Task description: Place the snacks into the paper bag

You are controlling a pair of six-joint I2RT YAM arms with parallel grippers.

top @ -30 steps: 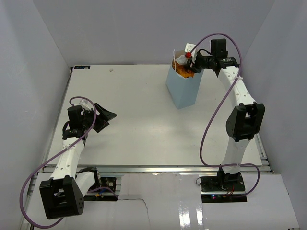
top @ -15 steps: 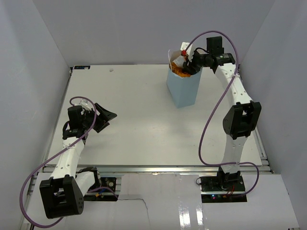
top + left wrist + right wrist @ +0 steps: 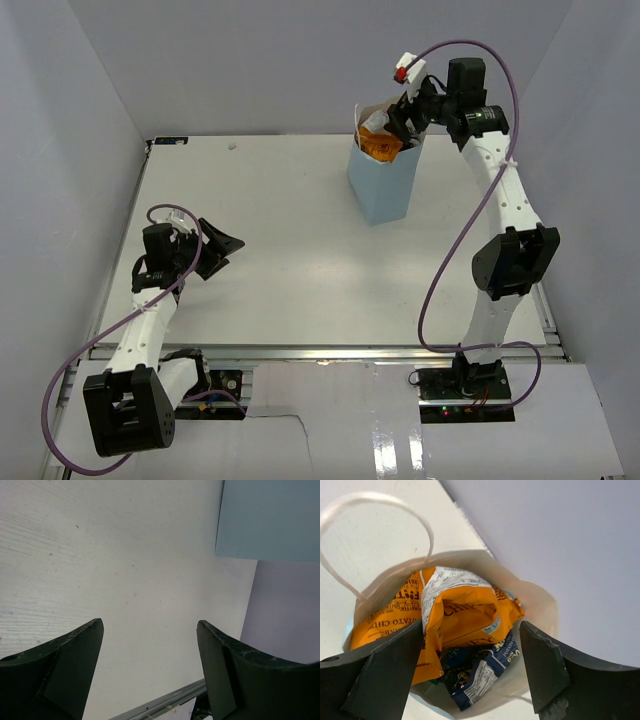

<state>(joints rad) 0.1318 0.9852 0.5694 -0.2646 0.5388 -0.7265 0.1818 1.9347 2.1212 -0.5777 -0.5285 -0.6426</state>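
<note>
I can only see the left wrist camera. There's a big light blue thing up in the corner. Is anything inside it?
Observer: Yes. The right wrist camera looks down into that paper bag, and an orange chip bag fills most of it.
Kid: Is that the only snack in there?
Observer: No, a blue-and-white packet sits beside it, partly covered by the orange one.
Kid: Where's the other claw?
Observer: The right claw hovers above the bag's mouth, open and holding nothing.
</note>
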